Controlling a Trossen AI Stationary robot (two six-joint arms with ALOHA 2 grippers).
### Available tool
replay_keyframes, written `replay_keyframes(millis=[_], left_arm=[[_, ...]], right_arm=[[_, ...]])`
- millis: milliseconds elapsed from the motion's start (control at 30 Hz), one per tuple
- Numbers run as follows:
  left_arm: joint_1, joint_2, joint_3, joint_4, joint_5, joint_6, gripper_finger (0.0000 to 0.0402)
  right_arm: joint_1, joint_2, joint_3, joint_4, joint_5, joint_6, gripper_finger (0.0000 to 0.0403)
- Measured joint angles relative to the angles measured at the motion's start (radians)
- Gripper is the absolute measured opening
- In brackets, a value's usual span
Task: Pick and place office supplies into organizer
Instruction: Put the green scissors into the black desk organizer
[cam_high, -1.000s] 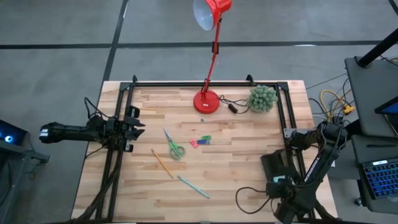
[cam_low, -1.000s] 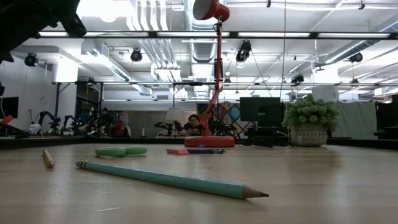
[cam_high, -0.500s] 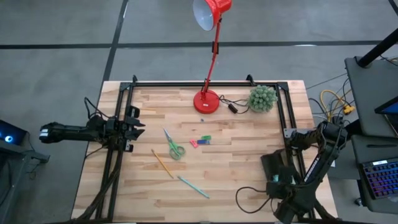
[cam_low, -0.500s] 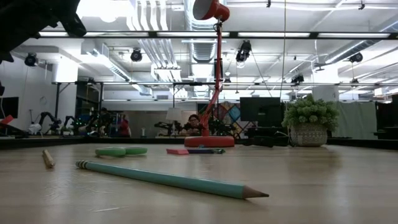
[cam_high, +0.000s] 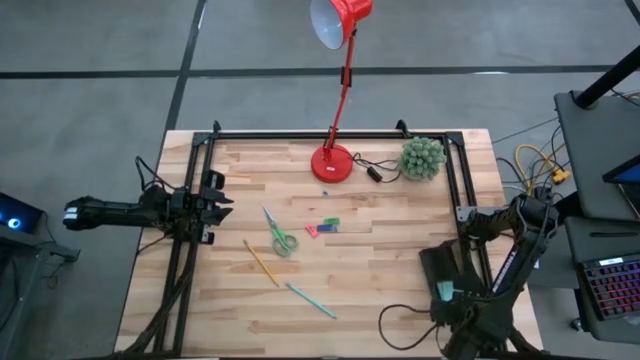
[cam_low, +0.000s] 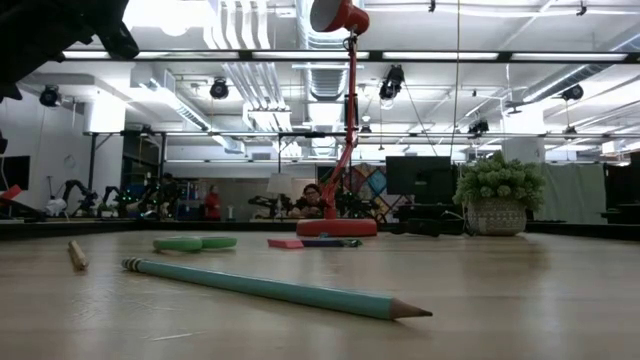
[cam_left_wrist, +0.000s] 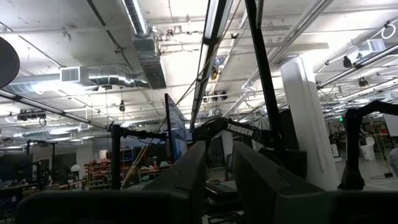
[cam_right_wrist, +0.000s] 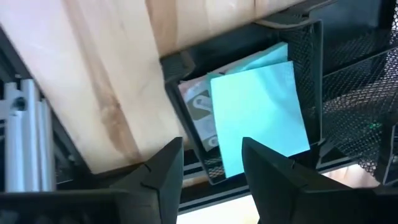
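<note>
The organizer (cam_high: 437, 264) is a dark mesh tray at the table's right near corner. In the right wrist view the light-teal sticky-note pad (cam_right_wrist: 258, 118) lies flat in one compartment (cam_right_wrist: 180, 70), on a pale printed card. My right gripper (cam_right_wrist: 211, 162) hangs open just above the pad, touching nothing. On the wood lie the green-handled scissors (cam_high: 280, 236), the yellow pencil (cam_high: 262, 263), the teal pen (cam_high: 311, 300) and small red and green pieces (cam_high: 322, 227). My left gripper (cam_high: 215, 195) waits at the table's left edge, fingers a narrow gap apart (cam_left_wrist: 217, 171), holding nothing.
A red desk lamp (cam_high: 332, 162) and a green ball plant (cam_high: 422, 157) stand at the far edge. Black frame rails (cam_high: 330, 133) run along the far, left and right sides. A cable (cam_high: 395, 310) loops near the organizer. Bare wood lies between the supplies and the organizer.
In the high view, the light-teal pad shows more plainly in the organizer under my right gripper than a second ago. My left arm has kept its place; my right arm has moved slightly toward the near edge.
</note>
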Motion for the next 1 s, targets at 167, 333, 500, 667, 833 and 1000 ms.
replay_keyframes(millis=[167, 333, 500, 667, 833, 1000], left_arm=[[0.0, 0.0, 0.0, 0.0, 0.0, 0.0, 0.0066], [0.0, 0.0, 0.0, 0.0, 0.0, 0.0, 0.0066], [0.0, 0.0, 0.0, 0.0, 0.0, 0.0, 0.0066], [0.0, 0.0, 0.0, 0.0, 0.0, 0.0, 0.0066], [0.0, 0.0, 0.0, 0.0, 0.0, 0.0, 0.0066], [0.0, 0.0, 0.0, 0.001, 0.0, 0.0, 0.0066]], right_arm=[[-0.011, 0.0, 0.035, -0.001, 0.096, 0.045, 0.0148], [-0.026, -0.001, 0.068, 0.005, 0.363, 0.047, 0.0143], [-0.044, -0.002, 0.076, 0.049, 0.853, 0.047, 0.0145], [-0.083, -0.002, 0.041, 0.175, 1.146, 0.049, 0.0142], [-0.144, -0.002, -0.053, 0.415, 1.081, -0.075, 0.0131], [-0.232, -0.002, -0.213, 0.892, 0.914, -0.371, 0.012]])
